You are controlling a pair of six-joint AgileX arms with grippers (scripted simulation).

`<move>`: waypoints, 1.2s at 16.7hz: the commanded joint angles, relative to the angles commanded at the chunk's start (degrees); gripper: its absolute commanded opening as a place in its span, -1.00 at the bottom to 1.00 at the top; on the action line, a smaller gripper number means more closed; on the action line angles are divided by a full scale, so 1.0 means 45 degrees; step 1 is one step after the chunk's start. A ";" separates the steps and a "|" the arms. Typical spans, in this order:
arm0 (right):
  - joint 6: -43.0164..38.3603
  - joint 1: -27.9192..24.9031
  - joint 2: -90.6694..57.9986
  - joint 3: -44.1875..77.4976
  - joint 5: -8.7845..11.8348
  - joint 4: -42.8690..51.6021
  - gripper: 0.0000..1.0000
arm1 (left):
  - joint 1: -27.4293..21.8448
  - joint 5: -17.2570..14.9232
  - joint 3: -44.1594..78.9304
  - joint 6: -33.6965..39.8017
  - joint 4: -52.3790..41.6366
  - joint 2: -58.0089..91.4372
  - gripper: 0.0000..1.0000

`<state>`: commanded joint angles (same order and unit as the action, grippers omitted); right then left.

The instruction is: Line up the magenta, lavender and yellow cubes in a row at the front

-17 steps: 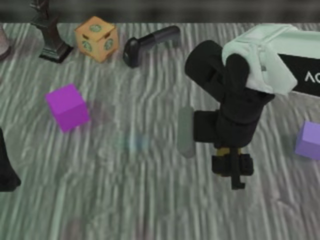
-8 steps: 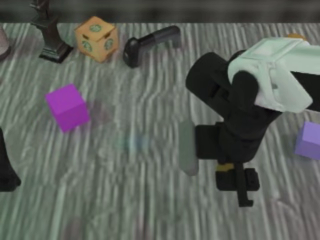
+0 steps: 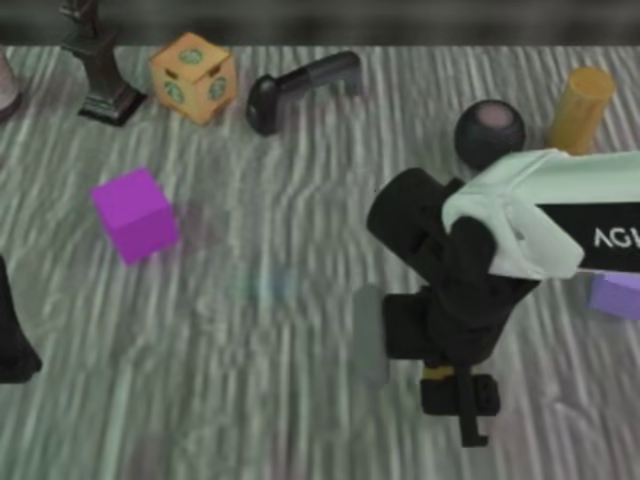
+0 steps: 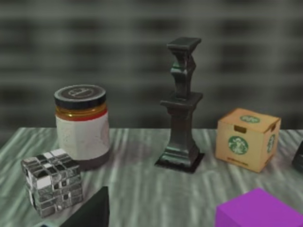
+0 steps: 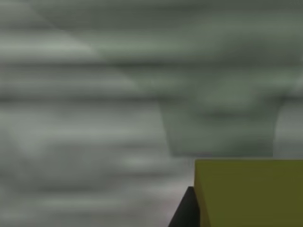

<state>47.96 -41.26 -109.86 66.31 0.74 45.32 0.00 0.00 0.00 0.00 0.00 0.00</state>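
Note:
The yellow cube (image 5: 251, 189) fills a corner of the right wrist view, with a dark finger (image 5: 187, 213) against its side. My right gripper (image 3: 462, 400) is shut on it low over the front middle-right of the table; from above only a yellow sliver (image 3: 437, 373) shows. The magenta cube (image 3: 135, 213) rests alone at the left and also shows in the left wrist view (image 4: 260, 210). The lavender cube (image 3: 618, 295) sits at the right edge, partly hidden under my right arm. My left gripper (image 3: 10, 340) is parked at the left edge, open.
Along the back stand a dark statuette (image 3: 98, 65), an orange cube with green marks (image 3: 193, 77), a black handled tool (image 3: 300, 88), a black ball (image 3: 490, 130) and a yellow-orange cylinder (image 3: 580, 108). A jar (image 4: 81, 125) and a mirrored puzzle cube (image 4: 53, 182) stand far left.
My right gripper has carried the yellow cube toward the front edge. The arm has swung forward, uncovering the black ball and the cylinder and covering part of the lavender cube.

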 joint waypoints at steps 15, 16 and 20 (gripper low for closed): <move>0.0014 -0.0019 -0.0104 -0.0153 -0.0003 -0.0211 0.51 | 0.0000 0.0000 0.0000 0.0000 0.0000 0.0000 1.00; 0.0014 -0.0019 -0.0104 -0.0153 -0.0003 -0.0211 0.66 | 0.0000 0.0000 0.0000 0.0000 0.0000 0.0000 1.00; 0.0014 -0.0019 -0.0104 -0.0153 -0.0003 -0.0211 1.00 | 0.0000 0.0000 0.0000 0.0000 0.0000 0.0000 1.00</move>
<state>48.03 -41.35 -110.32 65.62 0.73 44.37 0.00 0.00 0.00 0.00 0.00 0.00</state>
